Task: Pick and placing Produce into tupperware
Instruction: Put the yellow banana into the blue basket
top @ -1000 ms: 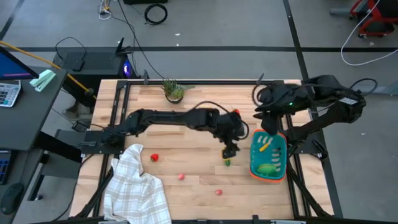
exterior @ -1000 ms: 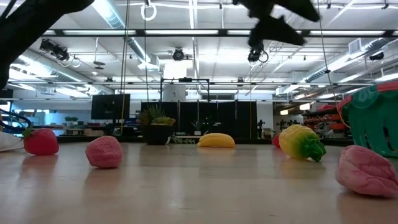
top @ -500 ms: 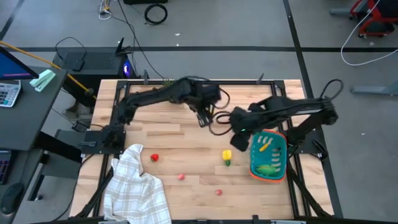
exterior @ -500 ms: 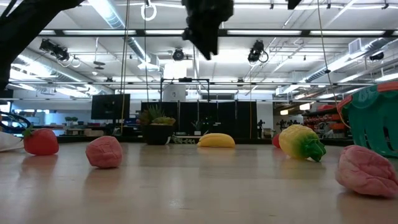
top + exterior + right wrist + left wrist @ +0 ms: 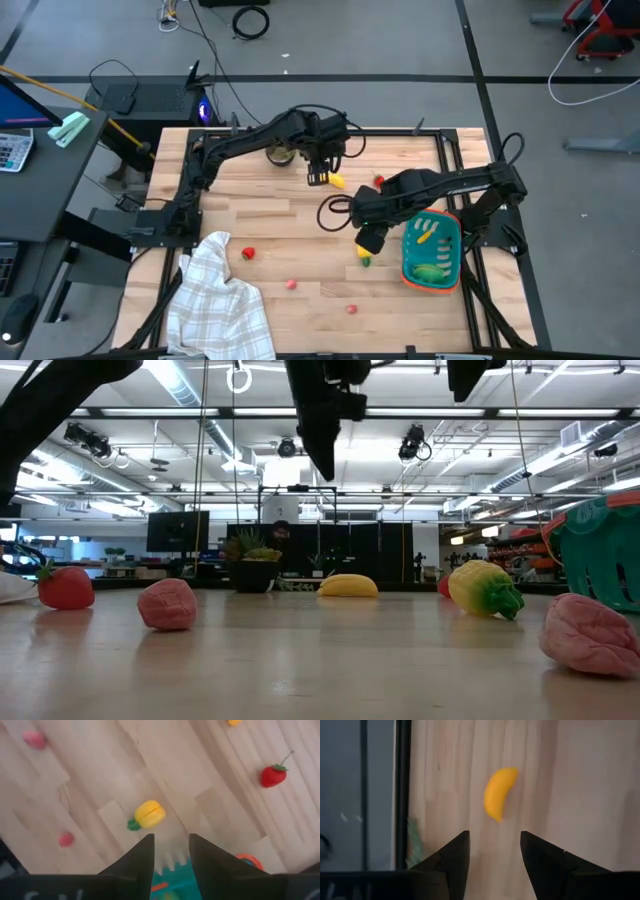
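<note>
Yellow banana (image 5: 338, 181) lies on the wooden table (image 5: 270, 230) near its far edge, and the left gripper (image 5: 318, 178) now hangs just beside it, fingers apart and empty, with the banana framed ahead between them in the left wrist view. A second ago this arm reached down by the yellow pepper (image 5: 365, 251); it has since swung back toward the potted plant (image 5: 279, 152), so the banana looks like its next pick. The right gripper (image 5: 368, 238), earlier over the teal tub (image 5: 432, 250), has moved out above the pepper, fingers parted and holding nothing. The tub already holds a green vegetable (image 5: 428, 271) and a yellow piece. Small red fruits (image 5: 248, 253) remain loose near the checked cloth (image 5: 220, 300).
</note>
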You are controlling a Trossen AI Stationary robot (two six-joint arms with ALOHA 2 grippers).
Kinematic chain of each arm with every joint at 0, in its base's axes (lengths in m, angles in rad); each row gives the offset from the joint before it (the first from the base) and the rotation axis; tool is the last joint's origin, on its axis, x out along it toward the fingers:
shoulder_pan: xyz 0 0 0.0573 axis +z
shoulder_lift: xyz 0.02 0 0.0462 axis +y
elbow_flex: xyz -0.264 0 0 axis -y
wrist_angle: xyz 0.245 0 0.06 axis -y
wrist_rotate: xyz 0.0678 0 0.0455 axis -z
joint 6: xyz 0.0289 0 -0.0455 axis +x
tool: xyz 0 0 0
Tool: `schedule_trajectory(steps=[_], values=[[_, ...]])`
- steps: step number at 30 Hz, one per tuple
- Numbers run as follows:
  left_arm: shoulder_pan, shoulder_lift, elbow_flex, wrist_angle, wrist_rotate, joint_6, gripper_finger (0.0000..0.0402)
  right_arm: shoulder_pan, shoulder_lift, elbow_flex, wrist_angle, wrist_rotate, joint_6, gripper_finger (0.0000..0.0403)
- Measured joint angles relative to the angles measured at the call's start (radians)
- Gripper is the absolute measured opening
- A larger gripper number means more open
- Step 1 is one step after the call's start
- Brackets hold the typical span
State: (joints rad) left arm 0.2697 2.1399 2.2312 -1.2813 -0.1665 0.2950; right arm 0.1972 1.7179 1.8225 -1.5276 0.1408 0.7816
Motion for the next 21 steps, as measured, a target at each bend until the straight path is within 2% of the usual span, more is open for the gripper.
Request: schedule_trajectory(steps=[7,12,17,21], values=[[0.002,0.002,-0.225,0.173,0.009,0.270,0.0219,0.011,-0.032,0.000,0.016,0.024,0.114,0.0130],[0.002,0.003,-0.396,0.400,0.010,0.374,0.0233,0.016,-0.041,0.000,0.026,0.065,0.135,0.0130],[0.004,0.003,-0.468,0.523,0.011,0.421,0.0235,0.014,-0.041,0.000,0.033,0.073,0.134,0.0130],[0.019,0.002,-0.473,0.601,0.022,0.442,0.0236,0.014,-0.040,0.000,0.034,0.092,0.134,0.0130]])
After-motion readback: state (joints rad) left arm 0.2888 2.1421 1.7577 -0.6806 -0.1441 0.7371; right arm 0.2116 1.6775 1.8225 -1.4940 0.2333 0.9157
